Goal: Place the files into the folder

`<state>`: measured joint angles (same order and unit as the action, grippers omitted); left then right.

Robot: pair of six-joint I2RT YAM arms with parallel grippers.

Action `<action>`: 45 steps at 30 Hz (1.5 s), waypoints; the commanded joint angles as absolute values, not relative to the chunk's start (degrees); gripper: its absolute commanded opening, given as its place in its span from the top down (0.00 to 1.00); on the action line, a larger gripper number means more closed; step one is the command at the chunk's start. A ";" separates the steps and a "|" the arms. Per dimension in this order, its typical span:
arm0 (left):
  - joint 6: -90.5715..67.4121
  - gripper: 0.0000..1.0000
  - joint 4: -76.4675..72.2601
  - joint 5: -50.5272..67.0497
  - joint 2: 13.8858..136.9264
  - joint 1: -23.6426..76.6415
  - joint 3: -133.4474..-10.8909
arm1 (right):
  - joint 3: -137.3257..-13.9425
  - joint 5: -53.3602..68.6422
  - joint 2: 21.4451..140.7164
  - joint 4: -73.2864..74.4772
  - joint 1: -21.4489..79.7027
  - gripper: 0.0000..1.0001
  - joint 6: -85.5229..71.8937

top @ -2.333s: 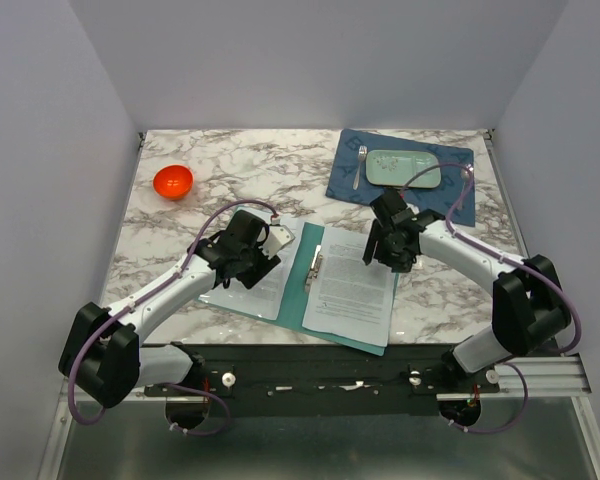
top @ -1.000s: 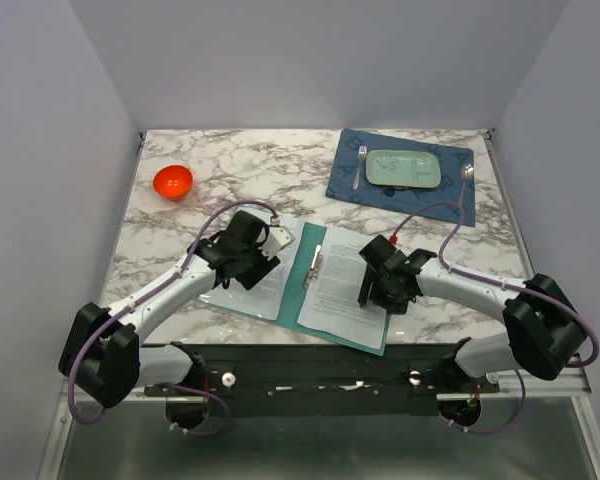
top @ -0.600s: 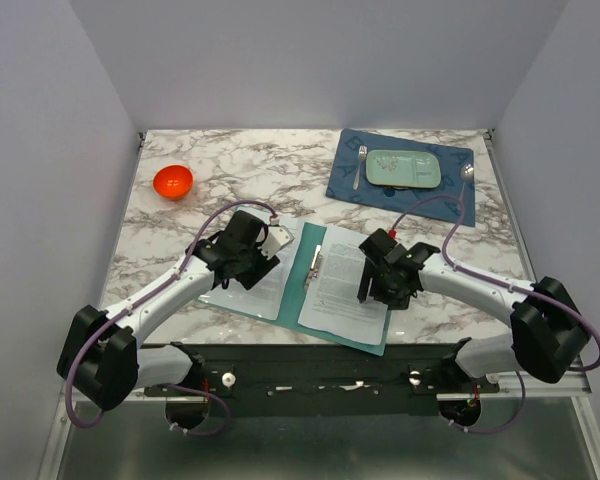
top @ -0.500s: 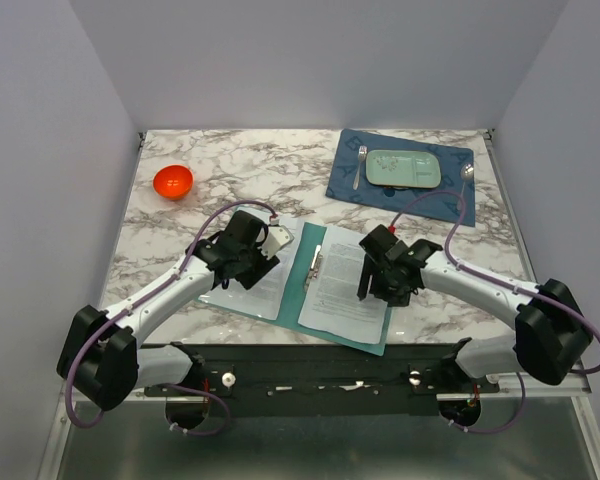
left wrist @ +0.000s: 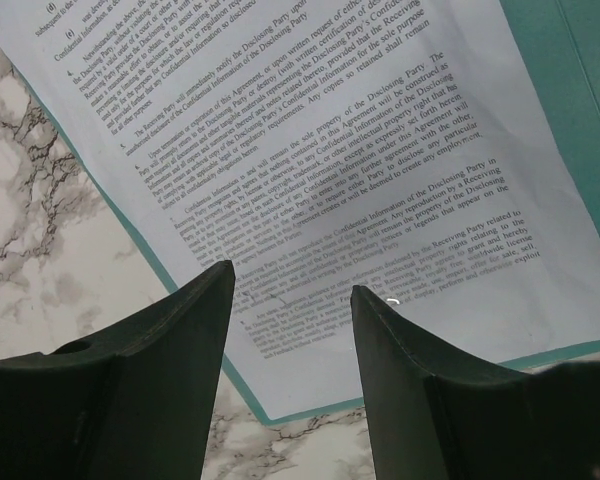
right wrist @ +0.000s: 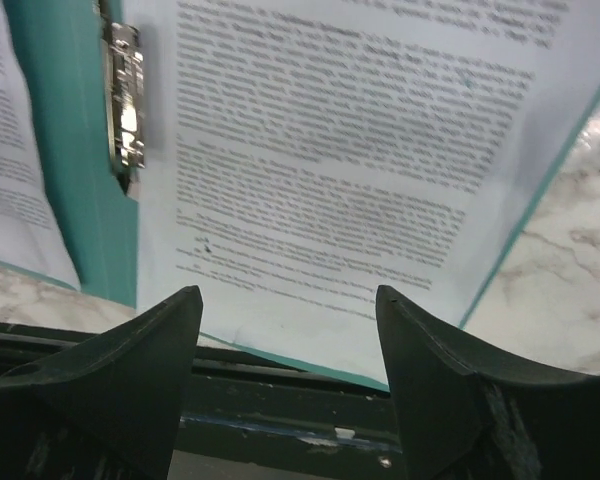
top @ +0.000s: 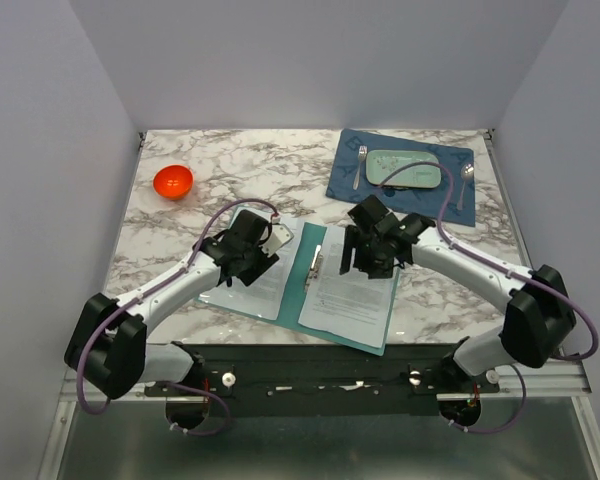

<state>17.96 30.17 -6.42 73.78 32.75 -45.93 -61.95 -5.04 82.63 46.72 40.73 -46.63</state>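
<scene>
Marble table (top: 230, 175), files (top: 352, 295) on open folder (top: 310, 290), left hand (left wrist: 292, 280), right hand (right wrist: 288, 292) above them, both spread

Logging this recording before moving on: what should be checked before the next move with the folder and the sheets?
1. Folder lies open and flat: ok.
2. Right sheet sits within its leaf's edges: ok.
3. Right sheet tucked under the clip: cannot tell.
4. Left pincer open and empty, over the left sheet: ok.
5. Right pincer open and empty, over the right sheet: ok.
</scene>
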 commanded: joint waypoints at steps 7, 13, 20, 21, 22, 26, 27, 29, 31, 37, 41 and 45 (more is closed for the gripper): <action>19.42 0.37 24.61 -11.25 79.19 31.73 -44.56 | -68.46 9.93 97.11 17.50 33.75 0.24 -46.49; 20.04 0.38 22.94 -11.34 80.68 31.38 -42.63 | -70.58 14.66 104.22 10.38 31.99 0.26 -51.23; 21.00 0.39 21.01 -11.51 80.86 31.11 -39.64 | -70.31 16.87 109.33 6.07 31.47 0.28 -54.66; 21.09 0.39 20.92 -11.34 80.95 31.03 -39.46 | -70.31 17.05 109.77 5.80 31.46 0.28 -54.84; 21.18 0.39 20.74 -11.42 80.95 31.11 -39.20 | -70.40 17.31 110.12 5.54 31.46 0.28 -55.02; 21.18 0.39 20.31 -11.34 81.47 30.85 -38.85 | -70.66 18.54 111.79 4.05 31.38 0.28 -55.81; 21.27 0.39 20.30 -11.34 81.47 30.85 -38.76 | -70.66 18.81 112.23 3.69 31.46 0.28 -56.07; 21.36 0.39 20.13 -11.34 81.65 30.85 -38.67 | -70.14 19.69 112.59 2.82 31.38 0.28 -56.86; 21.53 0.39 20.13 -11.51 81.65 30.76 -38.67 | -69.61 20.30 112.85 2.20 31.38 0.28 -57.65; 21.62 0.40 20.57 -11.34 81.04 30.76 -38.85 | -67.06 21.88 113.64 0.53 31.38 0.29 -59.59; 21.80 0.40 20.74 -11.34 80.60 30.76 -38.67 | -65.83 21.88 113.99 -1.41 31.38 0.29 -60.03; 21.80 0.40 20.83 -11.34 80.42 30.67 -38.50 | -65.48 22.32 114.08 -1.76 31.38 0.29 -60.03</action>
<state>21.47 20.67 -10.85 80.58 31.11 -39.72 -66.54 20.21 112.73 -0.36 31.38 -59.20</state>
